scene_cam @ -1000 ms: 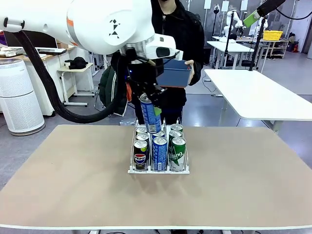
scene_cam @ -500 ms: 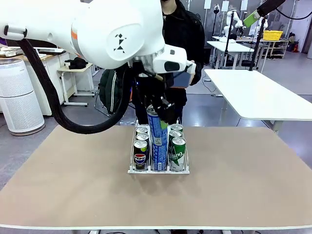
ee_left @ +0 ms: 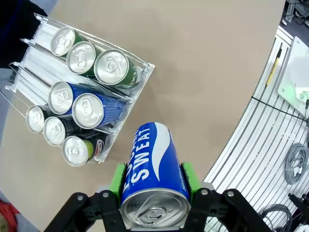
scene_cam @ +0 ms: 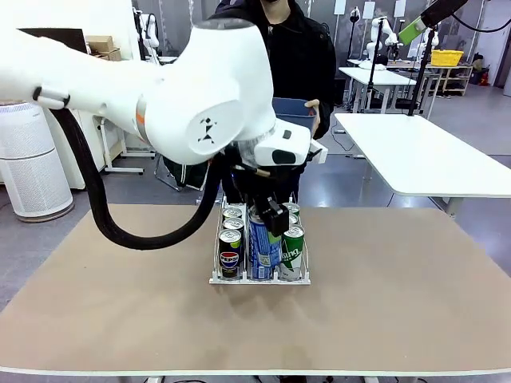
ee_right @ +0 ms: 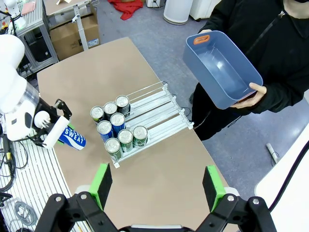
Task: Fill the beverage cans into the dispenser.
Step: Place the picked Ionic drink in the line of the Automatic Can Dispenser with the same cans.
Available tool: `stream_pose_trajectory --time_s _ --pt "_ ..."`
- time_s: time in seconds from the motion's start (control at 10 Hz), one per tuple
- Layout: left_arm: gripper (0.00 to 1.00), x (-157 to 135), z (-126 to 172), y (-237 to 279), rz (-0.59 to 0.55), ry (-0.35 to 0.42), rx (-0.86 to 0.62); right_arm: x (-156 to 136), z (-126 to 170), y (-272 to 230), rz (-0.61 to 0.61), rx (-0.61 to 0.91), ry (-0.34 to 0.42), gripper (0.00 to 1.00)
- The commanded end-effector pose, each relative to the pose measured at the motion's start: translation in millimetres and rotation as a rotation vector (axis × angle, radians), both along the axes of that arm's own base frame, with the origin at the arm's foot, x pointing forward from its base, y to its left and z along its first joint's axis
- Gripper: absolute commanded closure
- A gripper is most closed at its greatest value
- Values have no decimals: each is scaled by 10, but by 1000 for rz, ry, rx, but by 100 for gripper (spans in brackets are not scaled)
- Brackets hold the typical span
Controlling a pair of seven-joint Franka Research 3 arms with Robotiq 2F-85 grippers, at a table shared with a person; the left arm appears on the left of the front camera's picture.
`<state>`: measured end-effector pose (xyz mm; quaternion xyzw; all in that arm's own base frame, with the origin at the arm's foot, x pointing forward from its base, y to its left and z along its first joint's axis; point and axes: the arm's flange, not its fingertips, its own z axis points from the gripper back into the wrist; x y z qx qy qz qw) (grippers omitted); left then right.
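Lowered toward frame centre, the left claw (scene_cam: 270, 217) grips a blue can (ee_left: 153, 177) tilted, aligning with the dispenser (scene_cam: 259, 278); right claw (ee_right: 157, 186) open.

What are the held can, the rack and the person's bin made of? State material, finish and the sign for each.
Blue Sweat can: likely aluminium, glossy printed wall, bare silver top with pull tab.
Dispenser: looks like white plastic lanes with thin wire or clear dividers; which is unclear.
Blue bin: apparently moulded plastic, smooth matte walls, rounded corners.
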<state>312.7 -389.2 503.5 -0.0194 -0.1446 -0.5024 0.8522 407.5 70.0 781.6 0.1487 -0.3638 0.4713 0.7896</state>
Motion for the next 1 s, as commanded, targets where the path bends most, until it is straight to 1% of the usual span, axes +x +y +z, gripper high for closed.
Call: stream_pose_trajectory --time_s 0.0,0.1,0.2,0.3,0.4,0.7,0.8,0.9 --pt "43 8 -134 -33 83 -9 -47 -10 -14 -8 7 2 9 0" --pt "43 43 -191 -62 116 -28 -51 -10 -14 -8 7 2 9 0" --pt "43 65 -216 -39 116 -10 -50 -10 -14 -8 7 2 9 0" --pt "43 137 -248 -28 157 11 -64 -10 -14 -8 7 2 9 0" --pt "43 72 -222 -37 99 18 -38 -10 -14 -8 7 2 9 0" --pt "43 72 -222 -37 99 18 -38 -10 -14 -8 7 2 9 0" --pt "43 87 -271 -51 118 29 -40 -10 -14 -8 7 2 9 0" --pt "43 119 -295 -10 97 -9 28 -10 -14 -8 7 2 9 0"
